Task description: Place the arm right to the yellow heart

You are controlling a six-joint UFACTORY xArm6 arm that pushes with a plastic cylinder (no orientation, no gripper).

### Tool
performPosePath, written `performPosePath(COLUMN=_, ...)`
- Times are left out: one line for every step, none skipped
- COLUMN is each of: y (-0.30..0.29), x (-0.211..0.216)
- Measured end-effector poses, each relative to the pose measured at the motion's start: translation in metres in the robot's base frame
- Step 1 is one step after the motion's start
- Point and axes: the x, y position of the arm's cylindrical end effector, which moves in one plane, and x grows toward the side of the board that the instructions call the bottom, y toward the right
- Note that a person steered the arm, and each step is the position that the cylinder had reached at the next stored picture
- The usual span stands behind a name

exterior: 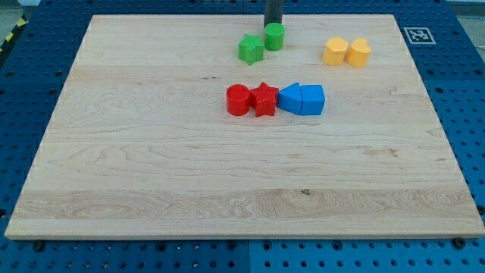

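Observation:
My tip [273,25] is at the view's top, touching the far side of a green cylinder [274,36]. Two yellow blocks sit side by side to the right of it. The right one looks like the yellow heart [359,52] and the left one like a yellow hexagon [335,51]. My tip is well to the left of both yellow blocks, roughly a fifth of the board's width from the heart. The rod's upper part runs out of the view's top.
A green star [251,49] lies just left of the green cylinder. In the middle stand a red cylinder [238,99], a red star [264,98] and two blue blocks [289,98] [312,99] in a touching row. The wooden board [151,174] ends shortly right of the heart.

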Motion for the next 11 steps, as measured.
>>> performPosePath(y=0.000, x=0.019)
performPosePath(y=0.000, x=0.021)
performPosePath(y=-0.002, x=0.002)
performPosePath(y=0.010, x=-0.008)
performPosePath(y=0.061, x=-0.008)
performPosePath(y=0.083, x=-0.008)
performPosePath(y=0.083, x=-0.008)
performPosePath(y=0.087, x=-0.018)
performPosePath(y=0.130, x=-0.024)
performPosePath(y=0.180, x=-0.004)
performPosePath(y=0.185, x=0.039)
